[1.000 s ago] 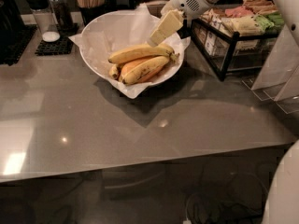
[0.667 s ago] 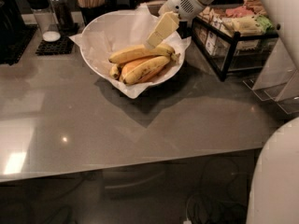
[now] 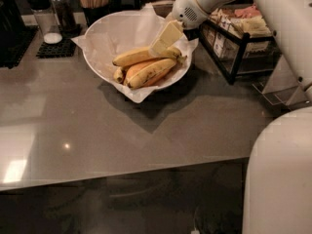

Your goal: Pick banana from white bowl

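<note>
Counter top [image 3: 146, 130], single arm, so no choice of side.

The white bowl [image 3: 95, 68] sits at the far middle of the counter, lined with crinkled paper. Three bananas lie in it. The target banana [image 3: 131, 57] is the plain yellow one, farthest back in the pile, resting against the other two.

Its long axis runs roughly 9 o'clock to 3 o'clock across the bowl, stem end at 3, with a slight upward bow.

The gripper [image 3: 157, 50] reaches in from the bowl's 1 o'clock side, slanting down toward 7 o'clock. Its tip is at the banana's right-hand half, touching or just above the skin; contact cannot be confirmed. I cannot tell whether the gripper is spread or closed.

Judgement: the approach crosses the fruit's long axis at an angle, not square, and lands off-centre toward the stem. A lift from there may tip the 9 o'clock end downward.

The speckled banana [image 3: 151, 73] lies just beside at 6 o'clock, with the orange-toned banana [image 3: 138, 67] between them, so a wide grasp could catch a neighbour.
</note>
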Controlling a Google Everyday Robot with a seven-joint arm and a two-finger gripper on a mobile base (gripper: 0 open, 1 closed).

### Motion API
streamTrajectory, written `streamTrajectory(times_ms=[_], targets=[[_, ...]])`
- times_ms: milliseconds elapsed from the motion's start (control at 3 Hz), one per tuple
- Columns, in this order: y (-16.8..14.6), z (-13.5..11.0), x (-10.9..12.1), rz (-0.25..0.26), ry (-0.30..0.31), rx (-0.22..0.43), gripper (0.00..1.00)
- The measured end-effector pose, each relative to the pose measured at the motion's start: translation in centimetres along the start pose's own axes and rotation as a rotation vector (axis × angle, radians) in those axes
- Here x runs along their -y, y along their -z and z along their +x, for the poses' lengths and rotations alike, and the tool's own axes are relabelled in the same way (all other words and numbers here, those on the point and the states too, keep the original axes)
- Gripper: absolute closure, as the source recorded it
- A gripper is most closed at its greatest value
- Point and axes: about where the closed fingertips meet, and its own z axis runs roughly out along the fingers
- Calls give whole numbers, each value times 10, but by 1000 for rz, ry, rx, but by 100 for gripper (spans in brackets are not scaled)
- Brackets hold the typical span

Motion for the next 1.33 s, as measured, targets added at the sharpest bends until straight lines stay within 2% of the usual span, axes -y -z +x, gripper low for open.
streamTrajectory(times_ms=[667, 1000, 1333], targets=[[-22, 19, -4, -52, -40, -27, 17], [-23, 20, -4, -53, -40, -27, 35], [-25, 21, -4, -56, -43, -30, 44]])
